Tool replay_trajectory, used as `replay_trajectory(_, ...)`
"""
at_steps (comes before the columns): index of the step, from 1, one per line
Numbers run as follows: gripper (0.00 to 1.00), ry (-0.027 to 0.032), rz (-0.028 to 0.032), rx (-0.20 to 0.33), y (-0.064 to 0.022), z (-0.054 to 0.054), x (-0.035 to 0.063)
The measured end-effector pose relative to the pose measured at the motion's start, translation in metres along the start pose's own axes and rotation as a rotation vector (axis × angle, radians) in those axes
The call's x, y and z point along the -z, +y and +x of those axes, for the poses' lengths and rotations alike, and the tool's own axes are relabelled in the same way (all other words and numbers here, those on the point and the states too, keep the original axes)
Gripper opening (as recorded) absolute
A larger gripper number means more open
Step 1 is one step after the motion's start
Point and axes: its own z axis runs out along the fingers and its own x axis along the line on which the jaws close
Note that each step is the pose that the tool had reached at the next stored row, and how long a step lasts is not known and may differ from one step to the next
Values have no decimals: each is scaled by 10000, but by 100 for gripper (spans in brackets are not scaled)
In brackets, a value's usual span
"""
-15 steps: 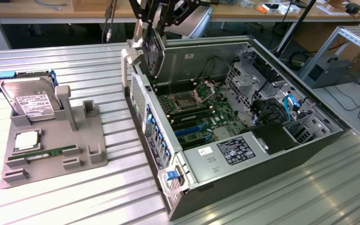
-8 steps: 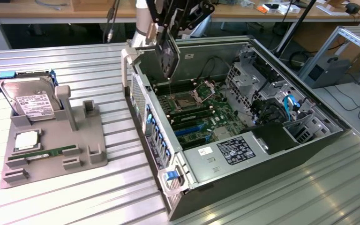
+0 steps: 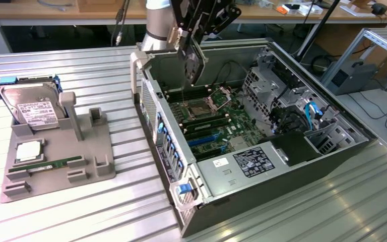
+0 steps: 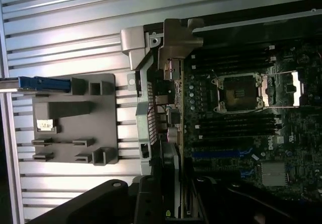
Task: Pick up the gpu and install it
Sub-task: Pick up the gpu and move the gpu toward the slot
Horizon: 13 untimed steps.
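Note:
The gpu [image 3: 193, 65], a thin dark card, hangs on edge from my gripper [image 3: 192, 39], which is shut on its top edge. It hovers above the back end of the open computer case [image 3: 150, 103], over the motherboard [image 3: 210, 118] near the processor socket [image 3: 199, 107]. In the wrist view the gpu [image 4: 171, 176] shows edge-on between my gripper [image 4: 173, 206] fingers, beside the case's rear wall. The blue expansion slots [image 3: 203, 139] lie lower on the board, also seen in the wrist view as blue expansion slots [image 4: 216, 153].
A grey parts holder [image 3: 66, 166] sits on the slatted metal table at the exterior view's left. It carries a hard drive [image 3: 32, 108], a processor chip [image 3: 28, 151] and a green memory stick [image 3: 49, 165]. Drive cages and cables [image 3: 294, 116] crowd the case's far side.

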Motion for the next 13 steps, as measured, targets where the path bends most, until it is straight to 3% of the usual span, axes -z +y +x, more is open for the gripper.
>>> replay_trajectory(1,27,-125,-11,5,0,0,-1)
replay_trajectory(4,27,-968,-86,36,-1,2,-6)
replay_trajectory(6,27,-1346,-120,49,-1,1,-11)
replay_trajectory(7,27,-1398,-124,51,-1,1,-12)
replay_trajectory(13,27,-1398,-125,53,-1,-11,-14)
